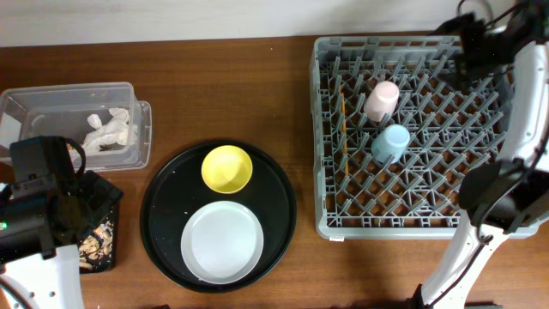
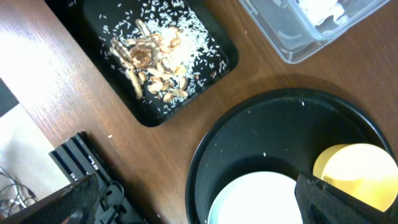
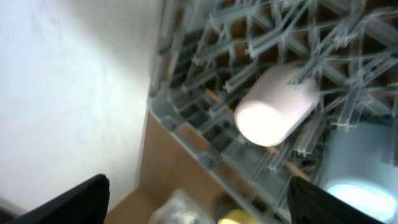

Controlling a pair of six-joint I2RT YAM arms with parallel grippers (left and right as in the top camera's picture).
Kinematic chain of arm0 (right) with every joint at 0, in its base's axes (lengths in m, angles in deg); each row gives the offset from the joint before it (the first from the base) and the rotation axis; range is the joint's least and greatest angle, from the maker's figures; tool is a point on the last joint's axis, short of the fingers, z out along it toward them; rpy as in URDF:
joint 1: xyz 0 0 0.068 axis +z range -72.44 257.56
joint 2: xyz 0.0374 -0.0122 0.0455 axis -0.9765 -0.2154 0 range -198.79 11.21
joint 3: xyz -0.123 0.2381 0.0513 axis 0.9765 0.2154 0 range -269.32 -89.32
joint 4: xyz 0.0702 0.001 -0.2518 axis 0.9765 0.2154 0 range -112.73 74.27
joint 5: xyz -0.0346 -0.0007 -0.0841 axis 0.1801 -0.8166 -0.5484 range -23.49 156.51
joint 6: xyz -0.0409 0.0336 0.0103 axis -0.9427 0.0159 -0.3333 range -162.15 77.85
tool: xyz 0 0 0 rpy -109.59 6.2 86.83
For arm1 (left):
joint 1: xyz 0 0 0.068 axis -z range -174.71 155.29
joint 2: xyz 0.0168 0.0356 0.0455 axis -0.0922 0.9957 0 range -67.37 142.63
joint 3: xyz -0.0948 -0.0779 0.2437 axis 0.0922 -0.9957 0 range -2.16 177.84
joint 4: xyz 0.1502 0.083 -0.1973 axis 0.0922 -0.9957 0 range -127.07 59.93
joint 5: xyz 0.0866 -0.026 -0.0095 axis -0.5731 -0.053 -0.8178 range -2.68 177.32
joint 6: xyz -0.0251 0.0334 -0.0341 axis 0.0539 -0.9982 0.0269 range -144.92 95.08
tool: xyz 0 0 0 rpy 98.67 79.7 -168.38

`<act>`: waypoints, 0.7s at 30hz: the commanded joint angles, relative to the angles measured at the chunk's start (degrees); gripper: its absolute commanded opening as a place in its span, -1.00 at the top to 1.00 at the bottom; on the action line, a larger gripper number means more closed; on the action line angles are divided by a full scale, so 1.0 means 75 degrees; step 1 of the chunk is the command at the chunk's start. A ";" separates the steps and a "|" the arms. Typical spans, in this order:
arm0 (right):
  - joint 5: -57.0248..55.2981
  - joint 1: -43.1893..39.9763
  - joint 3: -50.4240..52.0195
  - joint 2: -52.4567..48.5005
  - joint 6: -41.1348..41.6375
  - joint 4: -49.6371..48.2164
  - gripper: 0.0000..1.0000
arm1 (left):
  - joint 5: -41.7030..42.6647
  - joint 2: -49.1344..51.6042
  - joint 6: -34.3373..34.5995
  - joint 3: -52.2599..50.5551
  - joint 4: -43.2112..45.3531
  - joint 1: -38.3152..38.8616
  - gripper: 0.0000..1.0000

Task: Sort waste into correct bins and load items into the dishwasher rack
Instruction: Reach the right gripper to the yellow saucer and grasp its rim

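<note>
Overhead view: the crumpled white tissue (image 1: 110, 129) lies inside the clear tub (image 1: 73, 87) at the far left of the tabletop (image 1: 240, 86). Just in front of that tub sits the shallow black tray (image 2: 87, 18), mostly covered from above by the left arm (image 1: 39, 215). The left wrist view shows the tray holding a heap of beige-brown food scraps (image 2: 152, 59) with rice grains scattered around it.

In the middle of the tabletop, the yellow cup (image 1: 227, 168) and the pale plate (image 1: 222, 241) rest on the round black tray (image 1: 163, 206). The cup is at the back and the plate in front, the two just beside each other.

To the right stands the grey dishwasher rack (image 1: 403, 225). The pink cup (image 1: 382, 99) and the light-blue cup (image 1: 391, 142) sit among its pegs, the pink one behind the blue one and close to it. The chopsticks (image 1: 343, 129) lie lengthwise in the rack's left part, left of both cups.

The left pincer (image 2: 196, 180) is spread wide with nothing between its fingers, hanging over the near-left edge of the round tray. The right pincer (image 3: 199, 186) is also spread wide and empty, above the rack's far right part with the pink cup to its left.
</note>
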 commanded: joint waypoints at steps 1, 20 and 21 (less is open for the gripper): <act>-0.2390 0.0627 -0.2224 0.0181 -0.1475 0.1207 -0.85 | -0.0105 -0.0061 -0.0035 0.0082 0.0015 -0.0026 -0.99; -0.3628 0.8956 0.2069 0.0134 -0.4908 -0.0772 -0.46 | -0.0105 -0.0061 -0.0035 0.0082 0.0015 -0.0026 -0.99; -0.3599 0.9072 0.2865 0.0134 -0.4913 -0.1600 -0.40 | -0.0105 -0.0061 -0.0035 0.0082 0.0015 -0.0026 -0.99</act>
